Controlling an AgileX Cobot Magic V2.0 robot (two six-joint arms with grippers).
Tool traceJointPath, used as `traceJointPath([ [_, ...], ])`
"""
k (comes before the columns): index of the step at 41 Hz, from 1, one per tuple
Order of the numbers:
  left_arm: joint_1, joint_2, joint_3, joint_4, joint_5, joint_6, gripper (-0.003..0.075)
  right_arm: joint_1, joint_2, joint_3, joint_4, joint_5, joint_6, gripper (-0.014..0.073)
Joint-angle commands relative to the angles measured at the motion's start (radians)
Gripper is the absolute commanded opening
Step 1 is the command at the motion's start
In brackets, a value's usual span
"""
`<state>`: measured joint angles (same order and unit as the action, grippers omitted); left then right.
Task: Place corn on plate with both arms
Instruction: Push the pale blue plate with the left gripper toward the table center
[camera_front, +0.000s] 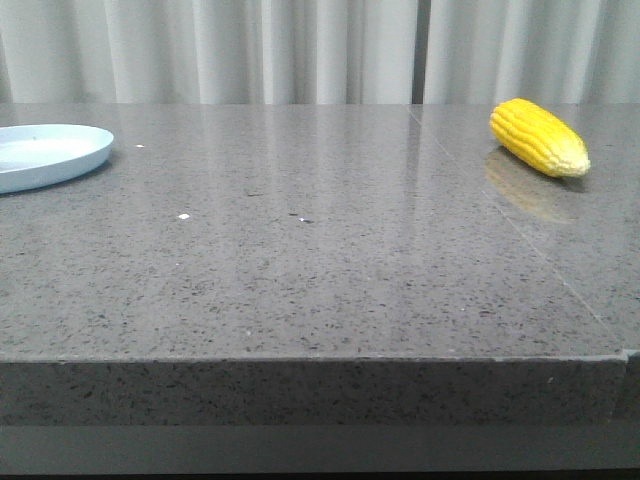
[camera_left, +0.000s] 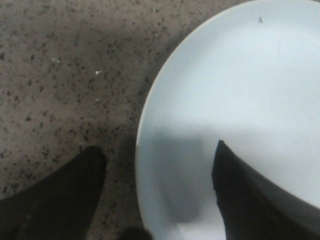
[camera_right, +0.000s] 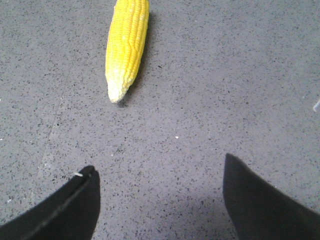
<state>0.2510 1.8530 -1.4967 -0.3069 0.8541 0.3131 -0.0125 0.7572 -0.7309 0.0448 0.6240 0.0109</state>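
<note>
The corn (camera_front: 538, 137) lies flat on the grey speckled tabletop (camera_front: 300, 260), far from the plate (camera_front: 45, 155) — the two sit at opposite ends of the surface in the front view, the plate at the left edge and partly cut off, the cob toward the right rear. The cob's long axis runs slantwise there, its thick end toward the curtain (camera_front: 300, 50) and its paler, tapered tip pointing forward and to the right. In the right wrist view the corn (camera_right: 126, 46) lies well ahead of the right pincer (camera_right: 160, 200), its tip aimed back toward the spread fingers and nearer one finger (camera_right: 65, 210) than the other; nothing is between them but bare tabletop. The left pincer (camera_left: 157, 200) is also spread and holds nothing — one finger (camera_left: 250, 200) hangs over the plate (camera_left: 240, 90), the other over the tabletop just beside its rim.
</note>
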Motion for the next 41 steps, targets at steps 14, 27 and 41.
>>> traceJointPath([
  [14, -0.005, -0.017, -0.037, -0.029, -0.033, 0.004, 0.0171, -0.008, 0.001, -0.032, -0.013, -0.061, -0.011, 0.0542],
  [27, -0.005, -0.023, -0.037, -0.061, -0.013, 0.004, -0.002, -0.008, 0.001, -0.032, -0.013, -0.061, -0.011, 0.0542],
  [41, -0.095, -0.091, -0.068, -0.134, 0.017, 0.063, -0.002, -0.008, 0.001, -0.032, -0.013, -0.061, -0.011, 0.0542],
])
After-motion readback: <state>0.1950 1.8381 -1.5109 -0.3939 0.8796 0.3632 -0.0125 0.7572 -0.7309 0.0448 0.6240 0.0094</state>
